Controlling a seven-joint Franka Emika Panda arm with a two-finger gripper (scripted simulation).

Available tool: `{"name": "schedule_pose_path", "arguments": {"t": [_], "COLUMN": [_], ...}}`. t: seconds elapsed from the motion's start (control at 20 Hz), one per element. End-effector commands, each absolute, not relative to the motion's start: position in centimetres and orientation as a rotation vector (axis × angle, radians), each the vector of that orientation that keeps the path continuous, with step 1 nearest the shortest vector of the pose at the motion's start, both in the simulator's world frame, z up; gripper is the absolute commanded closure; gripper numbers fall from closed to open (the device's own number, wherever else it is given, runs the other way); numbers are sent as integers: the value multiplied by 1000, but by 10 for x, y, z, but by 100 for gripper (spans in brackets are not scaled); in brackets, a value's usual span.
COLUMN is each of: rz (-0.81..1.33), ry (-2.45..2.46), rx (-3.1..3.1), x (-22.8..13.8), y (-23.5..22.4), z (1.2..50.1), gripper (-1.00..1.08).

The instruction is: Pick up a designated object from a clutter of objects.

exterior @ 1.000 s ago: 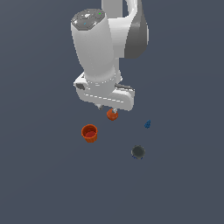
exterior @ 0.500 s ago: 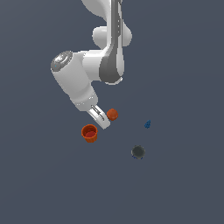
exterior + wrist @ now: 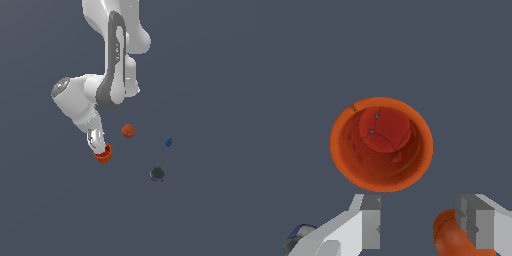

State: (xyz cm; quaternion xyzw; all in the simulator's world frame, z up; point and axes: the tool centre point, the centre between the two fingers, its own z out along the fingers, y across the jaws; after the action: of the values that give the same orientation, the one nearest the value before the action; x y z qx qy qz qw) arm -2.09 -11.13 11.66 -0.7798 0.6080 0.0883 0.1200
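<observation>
The orange-red cup (image 3: pixel 103 154) stands upright on the dark floor; the wrist view looks straight into its darker red inside (image 3: pixel 381 144). My gripper (image 3: pixel 98 146) hangs right over the cup, its white fingers (image 3: pixel 370 222) spread apart, open and empty, with the cup's rim just beyond the tips. The small orange-red lump (image 3: pixel 128 130) lies apart toward the exterior view's right and shows by one finger in the wrist view (image 3: pixel 450 235). The tiny blue piece (image 3: pixel 169 142) and the dark round object (image 3: pixel 158 173) lie further right.
A blue-grey blob (image 3: pixel 300 235) shows at the edge of the wrist view behind one finger. The floor (image 3: pixel 210 215) is plain dark grey-blue with no walls or edges in view. The white arm (image 3: pixel 112 65) rises above the cup.
The arm has swung from above the lump toward the exterior view's left and come down over the cup. The fingers now nearly reach the cup's rim. No object has moved.
</observation>
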Motion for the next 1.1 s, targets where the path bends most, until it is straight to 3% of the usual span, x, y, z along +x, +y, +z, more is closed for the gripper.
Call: {"name": "schedule_pose_path", "arguments": {"t": [0.0,1.0,1.05], "rz": [269,281,281], "ry": [1853,1936,1936], "rx": [-2213,-2141,-2141], "x": [-25,-31,-31], "y": [-118,-117,-117], "z": [108,70,70], "gripper": [-20,-20,108]}}
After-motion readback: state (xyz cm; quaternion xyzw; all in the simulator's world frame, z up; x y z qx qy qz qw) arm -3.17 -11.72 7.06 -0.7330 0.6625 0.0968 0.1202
